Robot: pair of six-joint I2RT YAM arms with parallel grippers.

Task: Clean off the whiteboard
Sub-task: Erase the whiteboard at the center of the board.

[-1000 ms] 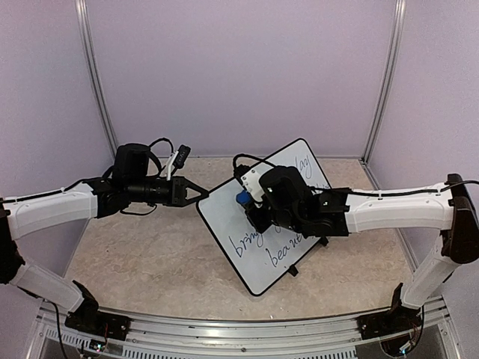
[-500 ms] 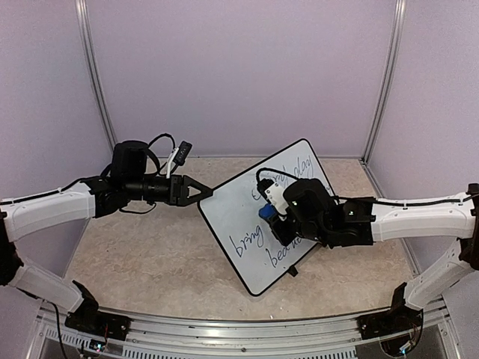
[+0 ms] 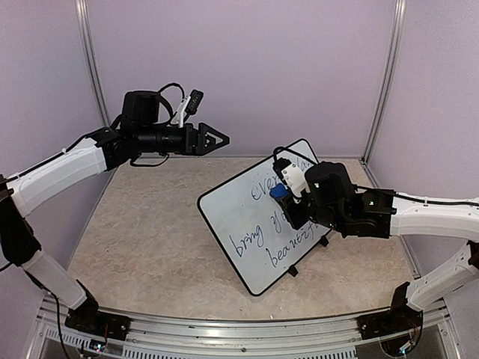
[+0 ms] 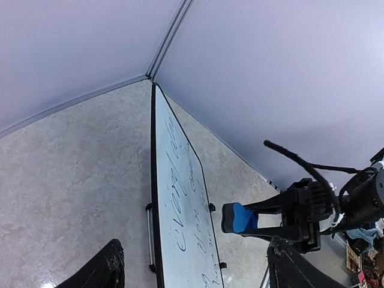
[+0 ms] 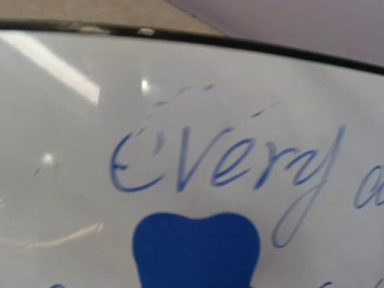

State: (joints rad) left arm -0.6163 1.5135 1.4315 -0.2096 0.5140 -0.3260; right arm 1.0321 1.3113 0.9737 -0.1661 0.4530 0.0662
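I see my left end effector (image 3: 221, 139) raised above the desk (image 3: 142, 247), jaws wide, empty; right end effector (image 3: 284, 198) clamped on blue eraser (image 3: 278, 192), over the whiteboard (image 3: 254, 247) just below "Every"; whiteboard standing tilted diagonally centre-right on desk, blue handwriting across it

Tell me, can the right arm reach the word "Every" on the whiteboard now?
Probably yes: the right gripper holds the blue eraser right next to "Every" on the whiteboard, with nothing between.

Whiteboard (image 3: 258, 224) sits diagonally, bearing blue handwriting.
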